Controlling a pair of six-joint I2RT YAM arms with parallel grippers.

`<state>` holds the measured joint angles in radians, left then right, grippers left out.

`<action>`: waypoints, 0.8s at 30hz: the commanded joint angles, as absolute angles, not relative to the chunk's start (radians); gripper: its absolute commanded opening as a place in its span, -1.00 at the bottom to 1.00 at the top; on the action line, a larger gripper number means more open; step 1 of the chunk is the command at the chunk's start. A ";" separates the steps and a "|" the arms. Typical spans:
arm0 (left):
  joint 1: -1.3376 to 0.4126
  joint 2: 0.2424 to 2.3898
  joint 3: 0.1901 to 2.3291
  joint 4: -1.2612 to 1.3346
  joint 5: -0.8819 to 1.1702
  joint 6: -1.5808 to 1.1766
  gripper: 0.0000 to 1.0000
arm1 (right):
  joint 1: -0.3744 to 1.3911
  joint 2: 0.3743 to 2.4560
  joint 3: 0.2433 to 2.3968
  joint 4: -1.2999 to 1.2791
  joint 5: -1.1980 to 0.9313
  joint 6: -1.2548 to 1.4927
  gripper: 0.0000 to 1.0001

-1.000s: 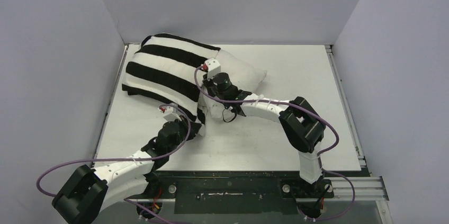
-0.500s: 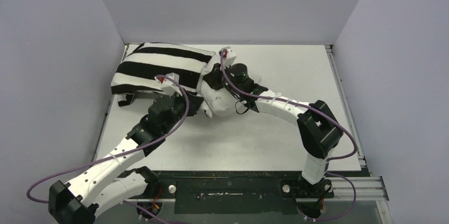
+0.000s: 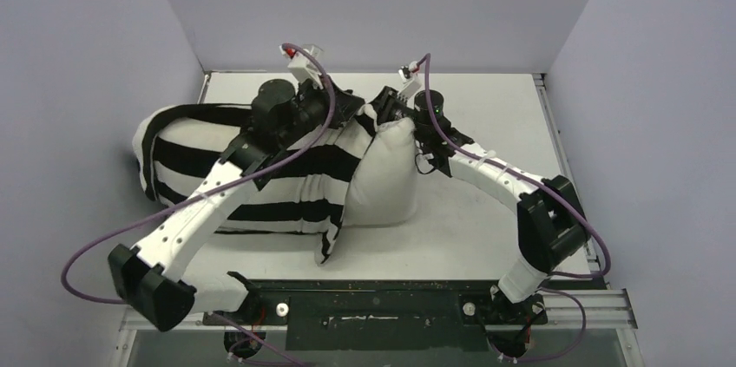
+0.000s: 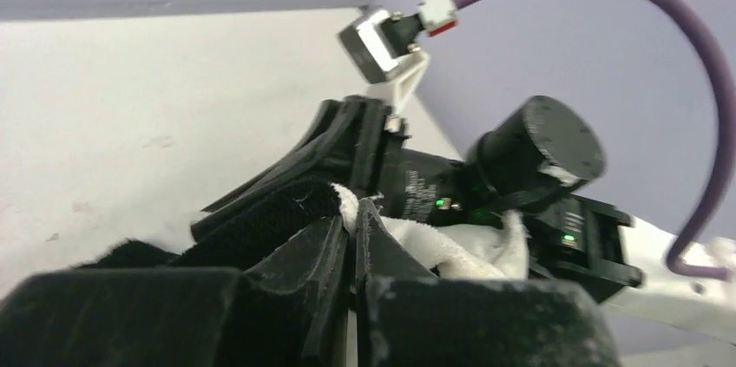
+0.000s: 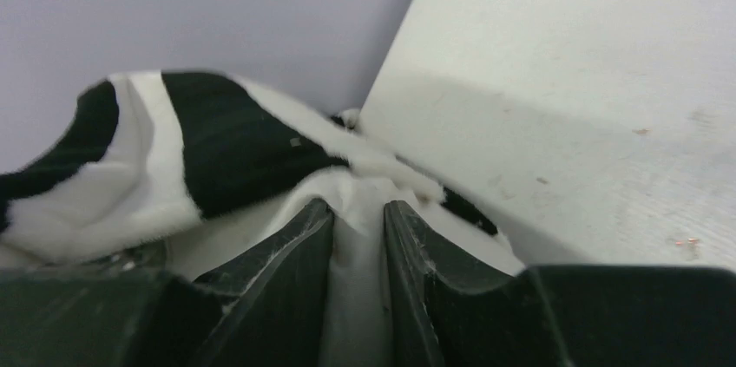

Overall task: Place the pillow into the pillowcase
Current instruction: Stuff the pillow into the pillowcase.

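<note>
Found nearest, left of centre on the table [image 3: 434, 241], a loose striped flap of the pillowcase [image 3: 286, 185], trailing toward the near edge. Found the rest of it lying plump behind that flap, mouth toward the right. Found in that mouth the pillow [image 3: 382, 185], partly sheathed: left portion under the stripes, right end bare, bulging out and rising toward the far side. Noted the left arm [image 3: 208, 202] crossing above the pillowcase and the right arm [image 3: 503, 180] reaching in from the right.

Recorded the left gripper [image 4: 351, 219] at the far rim of the pillowcase mouth, fingers pressed together on a fold of black-and-white cloth. Recorded the right gripper [image 5: 358, 211] just beside it, at the pillow's raised far corner, fingers narrowly parted, plain white cloth packed between them, pinching the pillow. Unable to tell whether the two grippers touch. Seen beyond them a strip of table and the back wall [image 3: 373, 11].
</note>
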<state>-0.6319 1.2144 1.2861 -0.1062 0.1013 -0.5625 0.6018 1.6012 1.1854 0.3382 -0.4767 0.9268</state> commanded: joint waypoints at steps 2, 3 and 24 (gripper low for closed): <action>-0.492 1.447 1.374 0.097 0.311 -0.568 -0.67 | 0.492 1.681 1.174 0.388 -0.448 0.952 0.00; -0.470 1.485 1.397 0.088 0.352 -0.568 -0.48 | 0.467 1.679 1.173 0.351 -0.437 0.923 0.13; -0.795 1.452 1.413 -0.477 -0.255 -0.294 0.21 | 0.075 1.244 0.704 0.160 -0.648 0.664 0.72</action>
<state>-0.7727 1.4548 1.4967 -0.4320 -0.0734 -0.3000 0.0742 1.2984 0.8173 0.0895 -0.5476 0.6838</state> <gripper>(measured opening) 0.601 0.846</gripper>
